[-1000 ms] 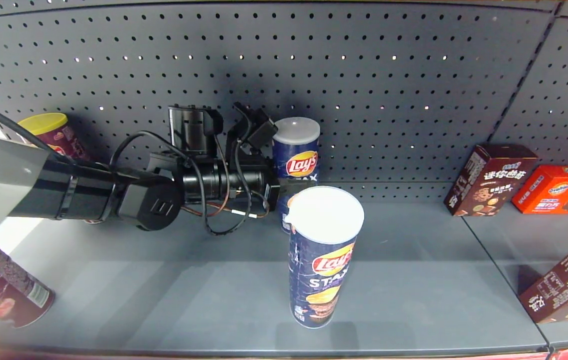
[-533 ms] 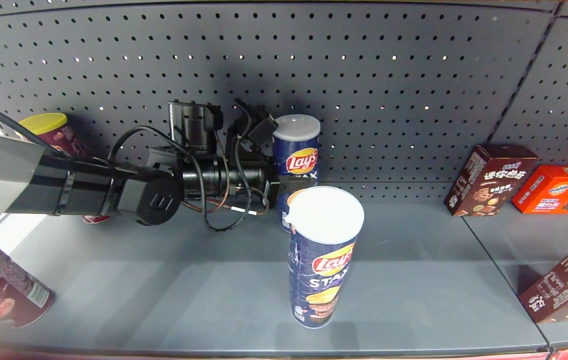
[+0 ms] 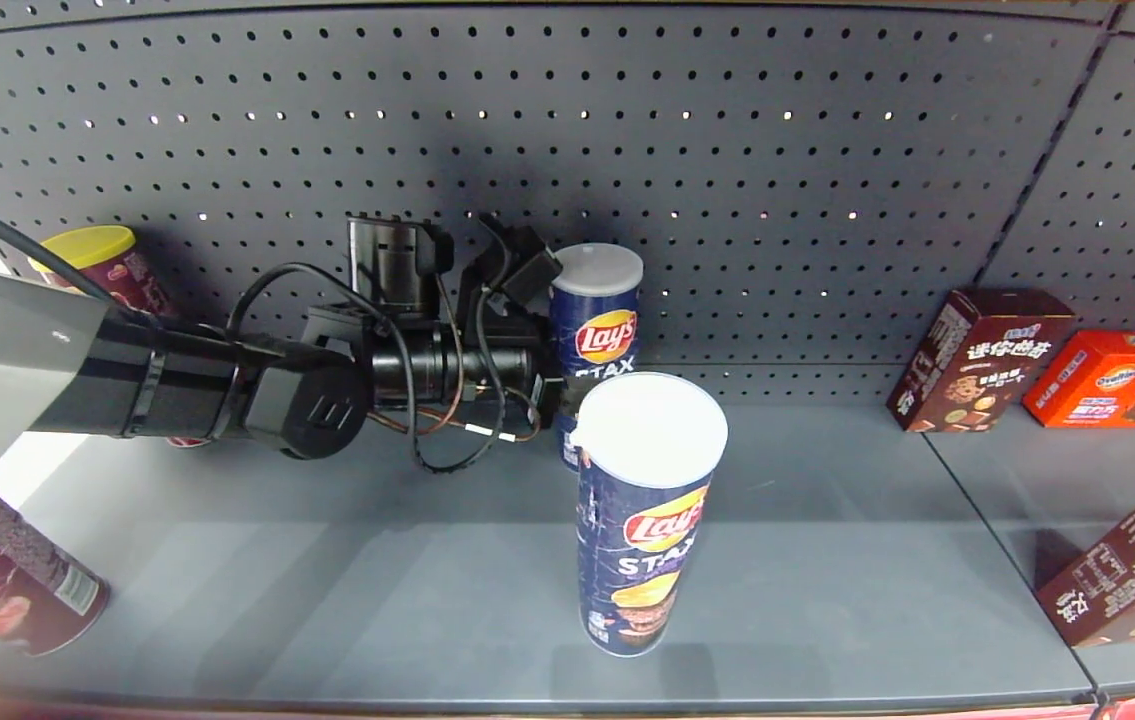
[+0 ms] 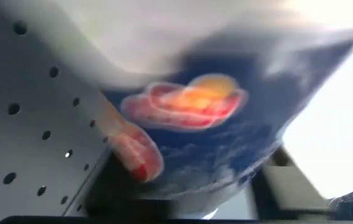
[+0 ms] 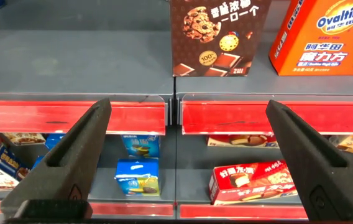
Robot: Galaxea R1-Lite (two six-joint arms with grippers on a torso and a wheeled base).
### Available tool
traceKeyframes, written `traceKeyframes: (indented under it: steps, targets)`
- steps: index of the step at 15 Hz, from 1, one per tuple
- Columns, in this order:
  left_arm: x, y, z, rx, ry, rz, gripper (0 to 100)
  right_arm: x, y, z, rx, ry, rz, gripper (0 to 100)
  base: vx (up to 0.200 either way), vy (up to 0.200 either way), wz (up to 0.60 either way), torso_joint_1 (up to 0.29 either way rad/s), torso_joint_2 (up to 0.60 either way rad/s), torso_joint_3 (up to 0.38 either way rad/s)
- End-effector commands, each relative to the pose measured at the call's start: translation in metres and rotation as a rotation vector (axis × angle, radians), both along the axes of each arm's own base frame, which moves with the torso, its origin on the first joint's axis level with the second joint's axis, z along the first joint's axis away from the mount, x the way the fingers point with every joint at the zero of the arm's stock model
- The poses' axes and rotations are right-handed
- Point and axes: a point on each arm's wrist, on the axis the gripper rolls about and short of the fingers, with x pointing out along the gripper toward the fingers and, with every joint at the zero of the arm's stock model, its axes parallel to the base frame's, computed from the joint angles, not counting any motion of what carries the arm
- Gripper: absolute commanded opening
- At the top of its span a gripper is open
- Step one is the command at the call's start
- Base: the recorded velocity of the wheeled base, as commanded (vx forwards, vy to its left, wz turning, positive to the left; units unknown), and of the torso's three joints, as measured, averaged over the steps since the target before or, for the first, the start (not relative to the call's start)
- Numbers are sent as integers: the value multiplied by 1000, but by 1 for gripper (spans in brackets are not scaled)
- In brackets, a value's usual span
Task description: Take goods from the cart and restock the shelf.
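A blue chip can [image 3: 605,335] with a white lid stands upright at the back of the grey shelf [image 3: 827,580], close to the pegboard. My left gripper [image 3: 559,388] comes in from the left and is opening around its lower body. Up close in the left wrist view, the same can [image 4: 226,137] has the pegboard beside it. A second blue chip can [image 3: 645,530] stands upright just in front, hiding part of the back can and the fingertips. My right gripper [image 5: 187,106] is open and holds nothing, facing the red-edged shelf fronts lower down.
A yellow-lidded dark red can [image 3: 102,268] stands at the back left. A dark can [image 3: 7,585] stands at the front left. To the right are a brown cookie box [image 3: 977,358], an orange box [image 3: 1117,378] and a tilted brown box [image 3: 1132,560].
My left gripper and the back blue can have shifted slightly to the right and down along the pegboard. The front can has not moved.
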Motion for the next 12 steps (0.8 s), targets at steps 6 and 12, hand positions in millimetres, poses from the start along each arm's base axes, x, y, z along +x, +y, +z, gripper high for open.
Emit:
traceKeyframes:
  steps: [6, 12]
  targets:
    - [-13, 17, 1, 23, -24, 18, 100, 0, 0, 0, 0, 1, 0, 100, 0, 0, 0, 0, 0, 0]
    - [-36, 32, 0, 47, -77, 75, 100, 0, 0, 0, 0, 1, 0, 100, 0, 0, 0, 0, 0, 0]
